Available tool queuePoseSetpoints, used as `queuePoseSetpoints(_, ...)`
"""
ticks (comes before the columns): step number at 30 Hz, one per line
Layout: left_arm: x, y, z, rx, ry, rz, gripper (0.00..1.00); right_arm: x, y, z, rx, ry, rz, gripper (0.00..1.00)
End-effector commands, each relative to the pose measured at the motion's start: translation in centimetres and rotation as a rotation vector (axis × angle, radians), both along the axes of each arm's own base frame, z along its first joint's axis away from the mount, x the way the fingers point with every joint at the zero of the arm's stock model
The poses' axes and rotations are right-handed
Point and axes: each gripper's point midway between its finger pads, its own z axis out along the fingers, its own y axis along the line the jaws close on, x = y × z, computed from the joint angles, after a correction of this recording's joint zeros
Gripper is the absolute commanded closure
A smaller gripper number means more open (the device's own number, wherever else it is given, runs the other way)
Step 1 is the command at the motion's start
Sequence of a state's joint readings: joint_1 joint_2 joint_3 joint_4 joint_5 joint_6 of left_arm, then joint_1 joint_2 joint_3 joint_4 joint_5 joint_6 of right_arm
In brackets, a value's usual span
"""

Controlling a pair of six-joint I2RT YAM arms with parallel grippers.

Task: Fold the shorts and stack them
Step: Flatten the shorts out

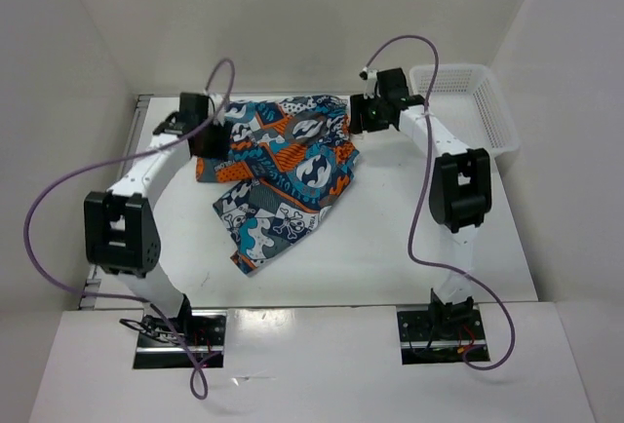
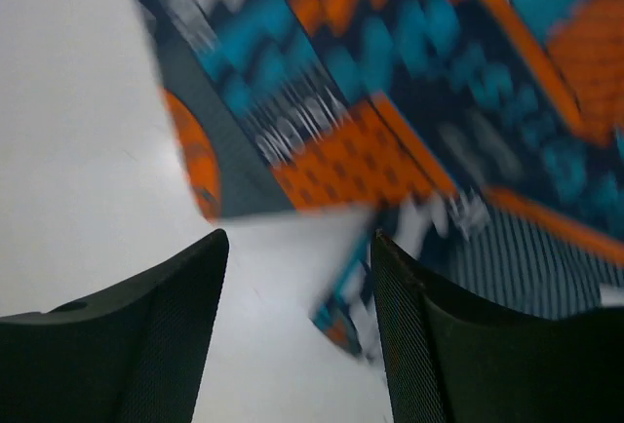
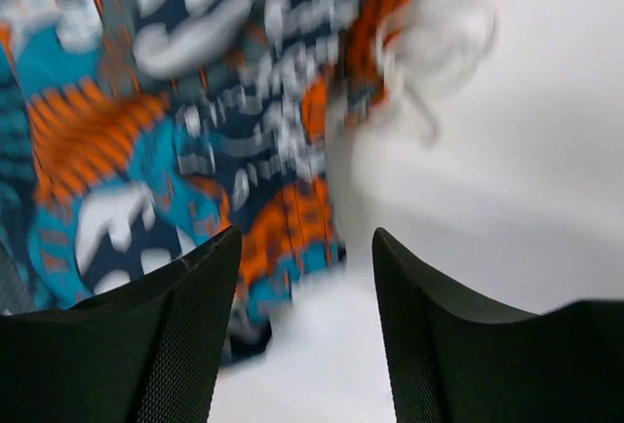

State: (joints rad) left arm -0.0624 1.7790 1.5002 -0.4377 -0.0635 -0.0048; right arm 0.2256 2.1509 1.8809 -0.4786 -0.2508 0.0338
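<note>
The left gripper (image 2: 297,257) hangs with jaws apart and empty at the left edge of the rumpled shorts (image 1: 283,165) on the far-middle table (image 1: 409,238), and the right gripper (image 3: 304,248), likewise apart and empty, flanks their right edge, probably for a paired fold toward the bare near side

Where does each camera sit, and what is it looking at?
Top external: fixed above and behind the arms, looking down at the table, the shorts and a white basket; the left arm and right arm show, bases nearest.
Left wrist: on the left arm's wrist, looking past the open left gripper at the shorts' edge and bare table.
Right wrist: on the right arm's wrist, looking past the open right gripper at the shorts and table.
Shared: all three see the shorts on the white table.
</note>
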Motion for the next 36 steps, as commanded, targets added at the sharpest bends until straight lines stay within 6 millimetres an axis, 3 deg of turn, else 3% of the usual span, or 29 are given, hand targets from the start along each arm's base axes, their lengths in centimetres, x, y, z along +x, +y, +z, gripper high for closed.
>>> queuePoseSetpoints(1, -9.0, -2.8, -5.7, -0.035, 0.264, -0.104, 0.33, -3.2, -1.9, 1.2, -0.078, -0.034, 0.037, 0.39)
queuePoseSetpoints(2, -11.4, -3.4, -7.9, -0.05, 0.332, -0.127, 0.33, -4.6, -2.2, -1.2, -0.089, 0.018, 0.04, 0.4)
queuePoseSetpoints(5, -12.7, -3.4, -9.8, -0.055, 0.377, -0.131, 0.28, -6.0, -2.6, -3.9, -0.114, 0.065, 0.058, 0.4)
queuePoseSetpoints(7, -12.3, -3.3, -10.9, -0.046, 0.381, -0.125, 0.23, -5.9, -2.6, -5.1, -0.117, 0.08, 0.059, 0.4)
queuePoseSetpoints(11, -10.7, -3.0, -11.8, -0.023, 0.361, -0.109, 0.22, -5.2, -1.9, -6.9, -0.124, 0.089, 0.09, 0.37)
queuePoseSetpoints(19, -10.9, -3.1, -14.5, -0.027, 0.421, -0.112, 0.22, -5.3, 0.4, -9.5, -0.055, 0.146, 0.169, 0.27)
queuePoseSetpoints(22, -11.2, -3.5, -15.4, -0.046, 0.452, -0.124, 0.36, -5.5, 1.9, -9.7, -0.033, 0.156, 0.193, 0.37)
queuePoseSetpoints(24, -11.0, -3.5, -15.5, -0.046, 0.452, -0.124, 0.5, -5.5, 2.0, -9.7, -0.025, 0.162, 0.183, 0.57)
queuePoseSetpoints(25, -11.0, -3.7, -15.5, -0.053, 0.453, -0.129, 0.72, -5.2, 2.1, -9.3, -0.019, 0.156, 0.177, 0.66)
queuePoseSetpoints(26, -10.7, -3.7, -15.3, -0.054, 0.444, -0.13, 0.85, -5.2, 2.1, -9.3, -0.019, 0.156, 0.177, 0.75)
queuePoseSetpoints(27, -10.7, -3.7, -15.3, -0.054, 0.444, -0.13, 0.94, -5.2, 2.0, -9.4, -0.03, 0.146, 0.192, 0.95)
queuePoseSetpoints(28, -10.5, -3.3, -15.1, -0.032, 0.442, -0.115, 1.0, -5.4, 1.9, -9.5, -0.042, 0.152, 0.204, 1.0)
queuePoseSetpoints(30, -9.3, -2.5, -14.2, -0.009, 0.407, -0.09, 1.0, -5.6, 2.4, -6.9, -0.029, 0.1, 0.268, 1.0)
queuePoseSetpoints(32, -6.9, 0.7, -12.9, 0.03, 0.329, 0.003, 1.0, -6.7, 2.5, -5.2, -0.028, 0.092, 0.321, 1.0)
queuePoseSetpoints(33, -5.1, 1.8, -11.3, 0.038, 0.272, 0.035, 1.0, -7.4, 3.0, -2.5, -0.012, 0.038, 0.394, 1.0)
queuePoseSetpoints(35, -3.2, 4.5, -10.4, 0.051, 0.225, 0.105, 1.0, -10.4, 3.0, -0.5, 0.018, 0.062, 0.509, 1.0)
queuePoseSetpoints(36, -2.6, 5.0, -9.7, 0.049, 0.203, 0.116, 1.0, -11.2, 3.3, 2.3, 0.015, -0.012, 0.597, 1.0)
